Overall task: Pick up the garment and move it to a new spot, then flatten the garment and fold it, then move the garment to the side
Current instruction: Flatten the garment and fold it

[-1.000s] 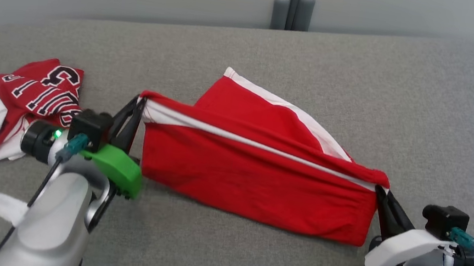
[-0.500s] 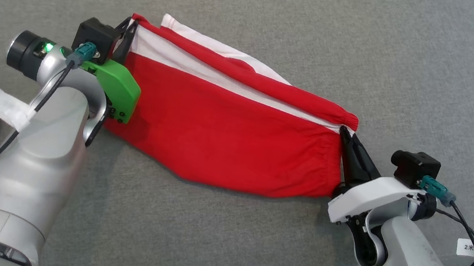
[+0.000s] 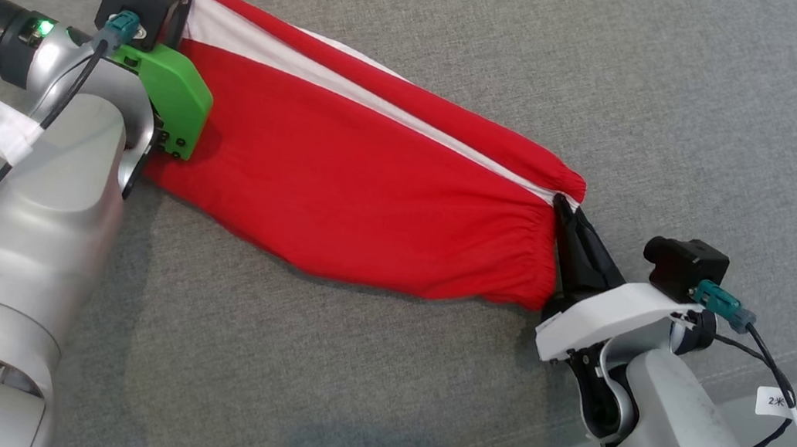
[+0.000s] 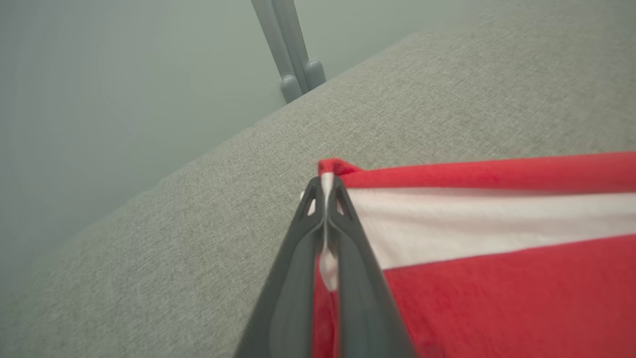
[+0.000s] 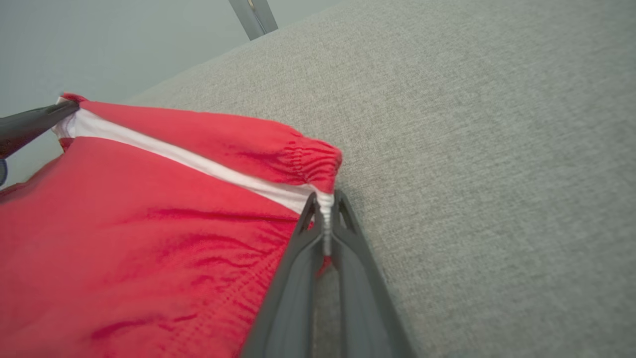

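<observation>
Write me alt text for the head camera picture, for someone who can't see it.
A red garment with a white stripe is held stretched over a grey fabric surface. The left jaws are shut on its upper-left corner, the right jaws on its gathered right end.

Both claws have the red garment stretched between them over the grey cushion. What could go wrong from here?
1. The left claw and right claw each pinch only a thin corner of the garment; pulled tighter, a corner could slip out.
2. The fabric is gathered near the right claw, so it may land creased.
3. That end sits near the front edge of the cushion and might drape off.
</observation>
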Tool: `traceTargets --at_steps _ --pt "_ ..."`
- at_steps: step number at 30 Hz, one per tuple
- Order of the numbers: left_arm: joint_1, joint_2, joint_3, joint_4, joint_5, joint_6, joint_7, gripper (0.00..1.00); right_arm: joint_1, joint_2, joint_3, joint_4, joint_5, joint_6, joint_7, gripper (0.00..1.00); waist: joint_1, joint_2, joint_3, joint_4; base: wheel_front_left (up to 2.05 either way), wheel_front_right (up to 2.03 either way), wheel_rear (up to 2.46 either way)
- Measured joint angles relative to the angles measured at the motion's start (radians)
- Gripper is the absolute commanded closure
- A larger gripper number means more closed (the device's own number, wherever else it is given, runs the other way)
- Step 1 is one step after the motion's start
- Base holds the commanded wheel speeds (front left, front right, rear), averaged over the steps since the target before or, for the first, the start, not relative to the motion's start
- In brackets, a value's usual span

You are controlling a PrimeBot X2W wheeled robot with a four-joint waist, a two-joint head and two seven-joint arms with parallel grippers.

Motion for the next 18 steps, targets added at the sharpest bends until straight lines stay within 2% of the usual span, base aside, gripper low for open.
traceTargets --at_steps 2,3,4,5,11,18 --pt "-0.006 0.000 0.005 0.016 -0.006 0.002 0.000 1.00 -0.001 0.001 0.009 -0.005 0.009 0.000 0.000 1.00 0.0000 0.0000 0.010 -0.007 0.00 0.00 0.00" --pt "-0.006 0.000 0.006 0.020 -0.010 0.003 0.000 0.93 -0.002 0.001 0.009 -0.006 0.009 0.000 0.000 0.75 0.0000 0.0000 0.013 -0.009 0.00 0.00 0.00" --pt "-0.006 -0.001 0.007 0.019 -0.013 0.004 0.000 0.28 -0.002 0.001 0.009 -0.008 0.009 0.000 0.000 0.00 0.0000 0.0000 0.016 -0.009 0.00 0.00 0.00" --pt "-0.006 -0.004 0.010 0.013 -0.015 0.004 0.000 0.00 -0.002 0.002 0.005 -0.010 0.008 0.000 0.000 0.00 0.0000 0.0000 0.018 -0.008 0.00 0.00 0.00" --pt "0.032 -0.025 0.040 -0.057 -0.062 0.001 0.000 0.00 0.009 0.001 -0.064 -0.041 -0.021 0.000 0.000 0.00 0.0000 0.0000 0.008 0.022 0.00 0.00 0.00" --pt "0.117 -0.046 0.061 -0.088 -0.106 -0.017 0.000 0.00 0.077 0.002 -0.214 -0.110 -0.139 0.000 0.000 0.00 0.0000 0.0000 -0.041 0.070 0.00 0.00 0.00"
